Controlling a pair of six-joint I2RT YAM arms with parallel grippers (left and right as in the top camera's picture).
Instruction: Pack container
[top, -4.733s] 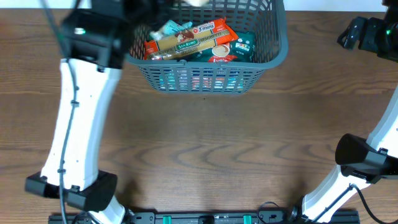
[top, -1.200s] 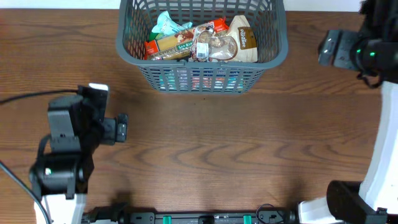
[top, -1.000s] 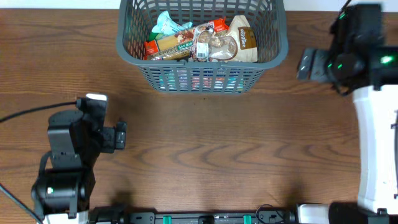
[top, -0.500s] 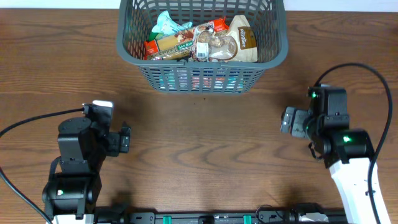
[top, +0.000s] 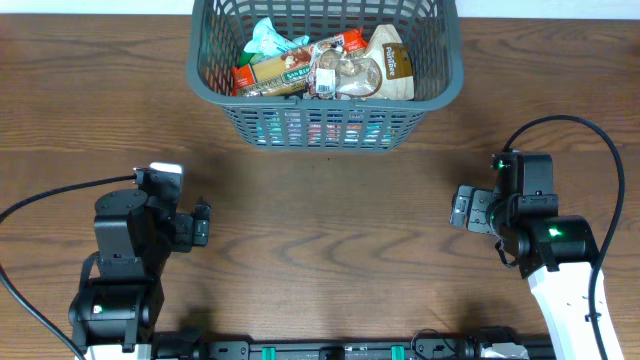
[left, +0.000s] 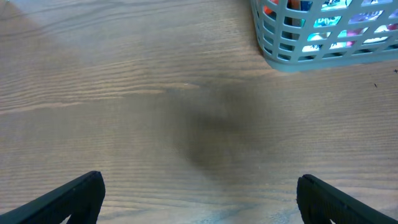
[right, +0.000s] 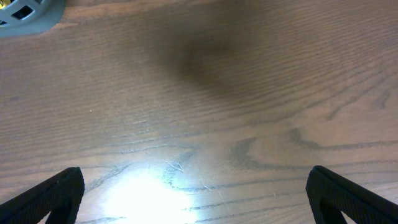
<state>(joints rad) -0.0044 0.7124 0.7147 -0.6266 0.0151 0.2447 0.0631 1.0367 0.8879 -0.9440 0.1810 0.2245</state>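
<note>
The container (top: 325, 128), a dark grey slatted basket, stands at the far middle of the table. Inside lie a pasta packet (top: 283, 73), an orange packet (top: 340, 44), a teal packet (top: 268, 40) and a beige bag (top: 388, 62). My left gripper (left: 200, 205) hangs open over bare wood at the front left, with the container's corner (left: 323, 31) showing at the upper right of its view. My right gripper (right: 196, 199) hangs open over bare wood at the front right, and only a sliver of the container (right: 31, 15) shows. Neither holds anything.
The left arm (top: 125, 260) is folded low near the front left edge, its black cable (top: 40, 200) looping outward. The right arm (top: 535, 235) is folded at the front right with a cable arching over it. Brown wood lies between the arms and the basket.
The left arm has left the basket and folded down at the front left. The right arm swung from the far right to the front right. A beige bag now lies in the basket.
</note>
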